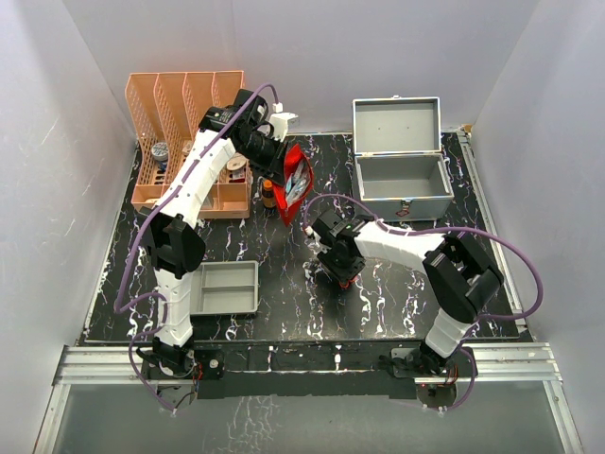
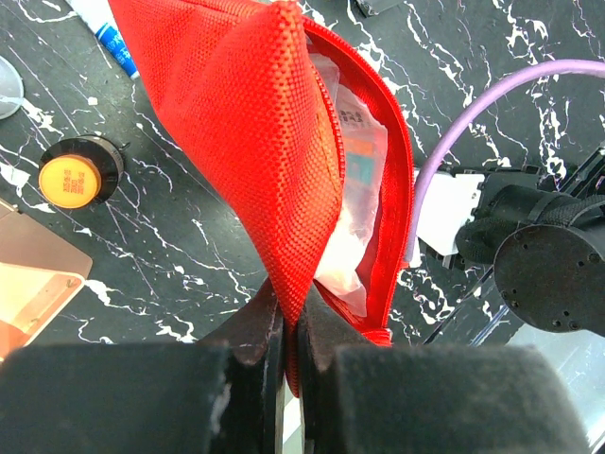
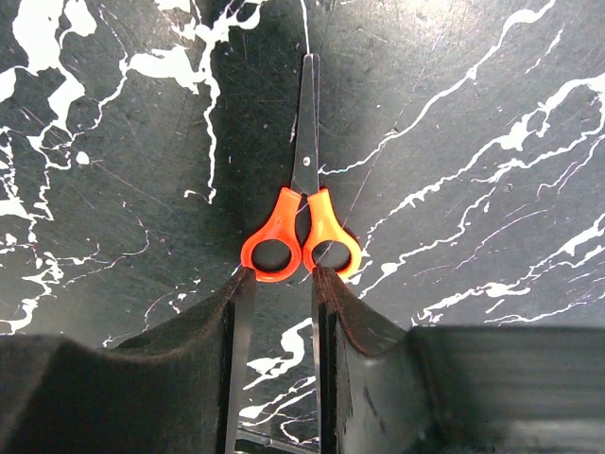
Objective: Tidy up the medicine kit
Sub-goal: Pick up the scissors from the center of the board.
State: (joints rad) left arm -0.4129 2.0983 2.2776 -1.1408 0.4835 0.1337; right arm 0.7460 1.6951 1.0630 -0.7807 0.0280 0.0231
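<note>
**Kit open at far right; both arms occupied elsewhere**

Top external view: We find the medicine kit at the far right of the table, its lid standing upright and its box showing nothing inside. We judge it stiff, smooth-walled and the heaviest item present. Its sheet walls would likely slip under a pinch, so the box rim or the lid edge is the better hold. We read no writing on it. The left gripper holds the red pouch just left of the kit. The right gripper is low over the table, nearer the arms. A grey tray lies well apart to the left.

Left wrist view: The left gripper is pressed together on the pouch's fabric edge. The pouch gapes, with clear packets inside whose print is too small to read. An orange-capped bottle stands nearby.

Right wrist view: The right gripper is partly spread, with its fingertips at the orange loops of the scissors, which lie flat with their blades closed. We see no firm pinch. We find no brand marking.
</note>
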